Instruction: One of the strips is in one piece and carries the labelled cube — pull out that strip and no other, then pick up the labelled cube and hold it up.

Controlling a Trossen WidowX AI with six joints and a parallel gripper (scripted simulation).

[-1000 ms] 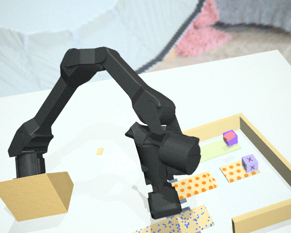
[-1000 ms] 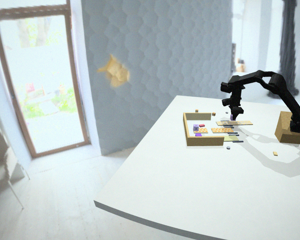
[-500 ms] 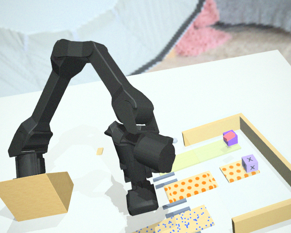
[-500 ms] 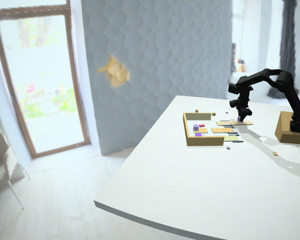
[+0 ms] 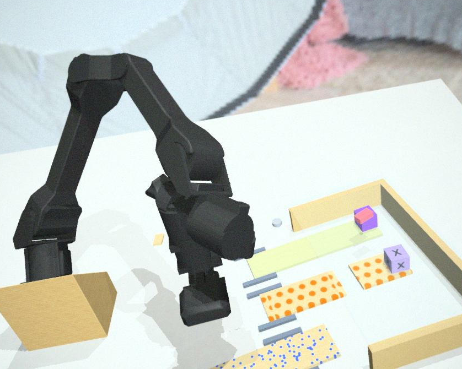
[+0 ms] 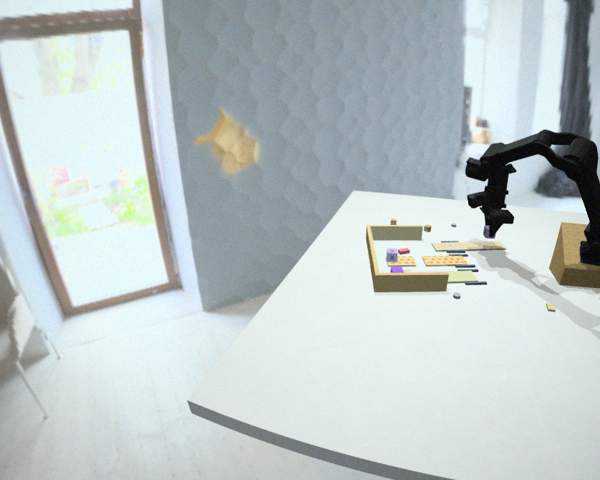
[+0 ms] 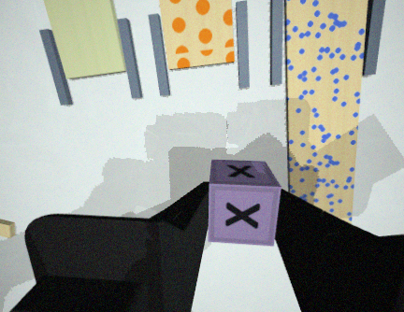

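Note:
My gripper (image 6: pixel 490 231) (image 7: pixel 238 191) is shut on a light purple cube (image 6: pixel 487 230) (image 7: pixel 242 216) marked with black crosses and holds it above the table; in the top view the gripper body hides it. The blue-dotted strip (image 5: pixel 297 350) (image 6: pixel 444 246) (image 7: pixel 326 71) is in one piece and reaches out past its grey guide rails. The orange-dotted strip is in two pieces with a gap: a near piece (image 5: pixel 303 293) (image 6: pixel 443 260) (image 7: pixel 202 7) and a far piece (image 5: pixel 369 272) (image 6: pixel 407 261). Another cross-marked cube (image 5: pixel 396 259) (image 6: pixel 392 255) stands on the far piece.
A plain green strip (image 5: pixel 309 249) (image 6: pixel 462 276) (image 7: pixel 87 29) lies beside them. A violet cube (image 5: pixel 370 224) (image 6: pixel 397 269) is at its far end, with a red block (image 5: pixel 364 215) (image 6: pixel 403 251) nearby. A wooden wall (image 5: pixel 424 241) (image 6: pixel 409 282) edges the far area. A wooden block (image 5: pixel 54 311) (image 6: pixel 583 274) stands by the arm's base.

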